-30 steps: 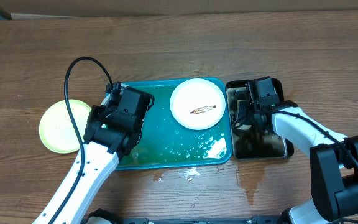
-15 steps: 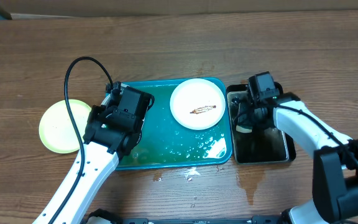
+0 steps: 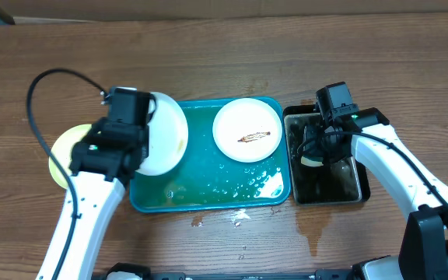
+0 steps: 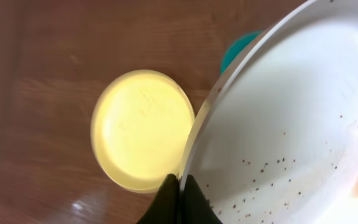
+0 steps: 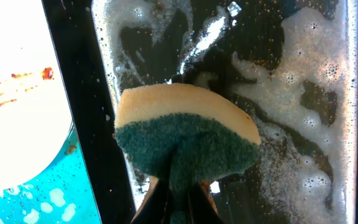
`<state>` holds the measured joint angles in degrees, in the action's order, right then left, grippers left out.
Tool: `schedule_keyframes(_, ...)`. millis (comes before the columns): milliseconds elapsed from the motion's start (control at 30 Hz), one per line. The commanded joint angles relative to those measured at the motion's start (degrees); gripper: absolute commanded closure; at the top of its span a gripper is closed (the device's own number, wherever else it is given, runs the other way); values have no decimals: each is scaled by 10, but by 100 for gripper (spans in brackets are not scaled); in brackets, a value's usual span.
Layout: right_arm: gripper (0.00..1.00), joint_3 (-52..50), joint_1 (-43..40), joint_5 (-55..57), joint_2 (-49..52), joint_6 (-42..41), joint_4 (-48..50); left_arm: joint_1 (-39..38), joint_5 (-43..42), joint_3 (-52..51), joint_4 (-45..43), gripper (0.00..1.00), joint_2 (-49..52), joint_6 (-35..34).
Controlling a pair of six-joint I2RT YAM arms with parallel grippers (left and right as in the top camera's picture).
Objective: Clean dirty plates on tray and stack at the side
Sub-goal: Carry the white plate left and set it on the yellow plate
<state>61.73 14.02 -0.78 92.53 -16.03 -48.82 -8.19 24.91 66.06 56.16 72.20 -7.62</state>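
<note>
Left wrist: left claw pinches plate rim.

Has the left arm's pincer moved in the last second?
Yes. The left pincer, shut on a white plate, has shifted left across the edge of the teal tray, toward the yellow plate.

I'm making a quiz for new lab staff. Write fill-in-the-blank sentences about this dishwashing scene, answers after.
The left hand grips a white plate by its ____.
The right hand holds a sponge over the narrow tray, coloured ____.
The dirty plate in the teal tray carries a ____ smear.
The third plate, on the table, is ____.
Missing words: rim; black; brown; yellow.
</note>
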Motion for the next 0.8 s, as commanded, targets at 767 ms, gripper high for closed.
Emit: schedule_keyframes(767, 96, 10, 0, 7, -7, 0, -19, 461, -318, 11, -13, 96, 61, -68)
